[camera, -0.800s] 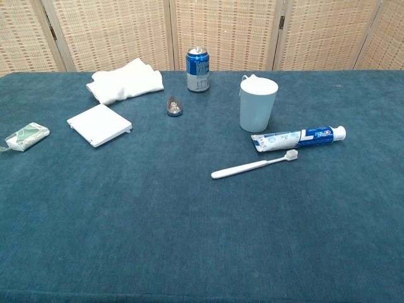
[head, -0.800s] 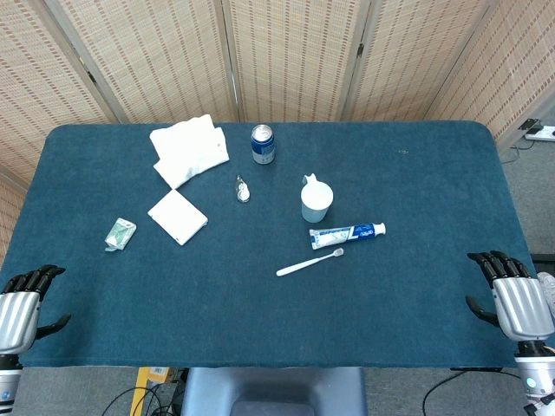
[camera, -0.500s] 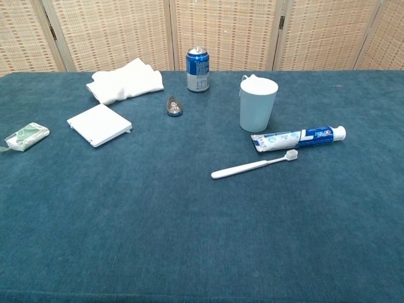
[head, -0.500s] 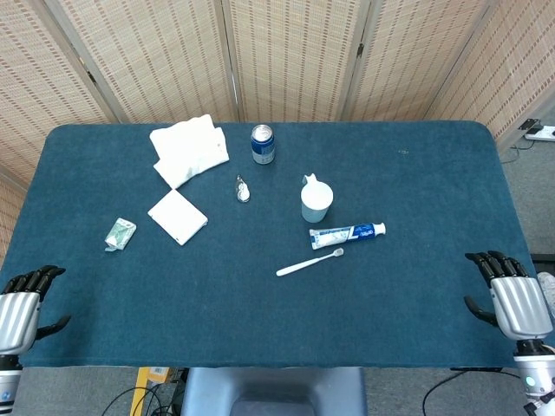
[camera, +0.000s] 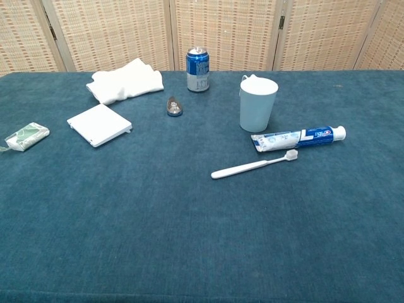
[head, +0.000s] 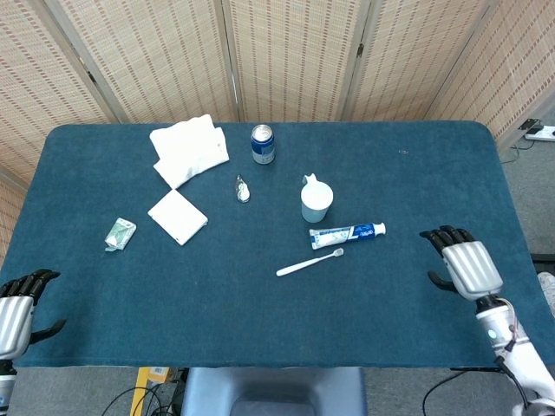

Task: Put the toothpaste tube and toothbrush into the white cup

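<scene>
While both hands sat near the bench [head: 260,312] edges in the head view, nothing was held: right hand [head: 461,263] hovered over the right side of the blue cloth, fingers loosely curled and apart, empty, well apart from the task items; left hand [head: 17,303] was at the near-left corner, partly cut off, fingers spread a bit, empty. White cup [head: 316,201] stood upright mid-bench. Toothpaste tube [head: 347,233] lay flat just in front of the cup, cap end pointing right. Toothbrush [head: 310,262] lay flat just in front of the tube, bristle end near the tube, handle angled toward the near left. Blue can [head: 263,144] stood upright behind and left of the cup. Small clear item [head: 242,188] lay just left and in front of the can, too small to identify. White towel [head: 189,149] was folded at back left, flat white box [head: 177,216] in front of it, green packet [head: 120,233] further left. Chest view: no hands visible. Cup [camera: 257,103] upright, tube [camera: 298,138] flat just in front of it, not touching that I could tell. Toothbrush [camera: 255,165] flat, head almost at the tube's edge. Can [camera: 197,69] upright at back, towel [camera: 125,81], box [camera: 99,124] and packet [camera: 26,136] on the left.
</scene>
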Controlling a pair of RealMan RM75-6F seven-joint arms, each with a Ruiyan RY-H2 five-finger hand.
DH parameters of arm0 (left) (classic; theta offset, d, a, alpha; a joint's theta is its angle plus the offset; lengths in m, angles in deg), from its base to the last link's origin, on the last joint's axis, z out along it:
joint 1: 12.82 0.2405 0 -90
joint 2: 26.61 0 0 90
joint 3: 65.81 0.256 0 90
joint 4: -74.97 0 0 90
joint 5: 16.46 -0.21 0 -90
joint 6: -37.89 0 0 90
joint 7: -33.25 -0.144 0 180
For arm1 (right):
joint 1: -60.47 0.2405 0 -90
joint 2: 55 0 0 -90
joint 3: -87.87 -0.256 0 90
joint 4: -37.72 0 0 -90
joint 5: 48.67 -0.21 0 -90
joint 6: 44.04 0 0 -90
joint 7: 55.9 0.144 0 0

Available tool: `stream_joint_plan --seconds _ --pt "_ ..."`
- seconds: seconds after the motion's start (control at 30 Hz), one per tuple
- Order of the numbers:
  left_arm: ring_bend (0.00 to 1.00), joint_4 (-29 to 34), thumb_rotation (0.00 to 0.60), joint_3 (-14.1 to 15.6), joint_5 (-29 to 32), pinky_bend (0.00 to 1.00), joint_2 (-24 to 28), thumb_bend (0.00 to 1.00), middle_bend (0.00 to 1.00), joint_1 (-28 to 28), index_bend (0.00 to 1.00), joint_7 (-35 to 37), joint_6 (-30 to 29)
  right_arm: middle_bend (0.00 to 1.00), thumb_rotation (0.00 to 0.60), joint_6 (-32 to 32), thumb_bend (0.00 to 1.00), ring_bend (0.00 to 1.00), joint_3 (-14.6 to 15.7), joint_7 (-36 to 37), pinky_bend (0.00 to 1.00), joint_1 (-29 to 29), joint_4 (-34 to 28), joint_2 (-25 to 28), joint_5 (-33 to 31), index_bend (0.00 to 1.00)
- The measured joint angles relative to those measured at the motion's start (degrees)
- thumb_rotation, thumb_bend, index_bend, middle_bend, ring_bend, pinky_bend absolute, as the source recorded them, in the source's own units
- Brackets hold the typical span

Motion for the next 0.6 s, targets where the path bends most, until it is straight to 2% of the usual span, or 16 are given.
stream_joint_plan --seconds 0.3,0.6 --pt "0.26 0.5 0.6 0.4 0.1 0.28 0.7 0.19 0.25 1.2 0.28 0.2 -1.1 0.28 0.6 10.6 0.19 0.17 -2.3 -2.8 0.25 11.2 10.0 -11.1 -2.6 0.21" --pt "0.26 0.5 0.6 0.7 0.7 0.28 1.2 0.19 0.25 2.2 0.28 0.5 -1.5 0.28 0.6 14.1 0.19 0.17 -2.9 -3.2 0.25 16.9 22.1 -22.5 -4.1 0.21"
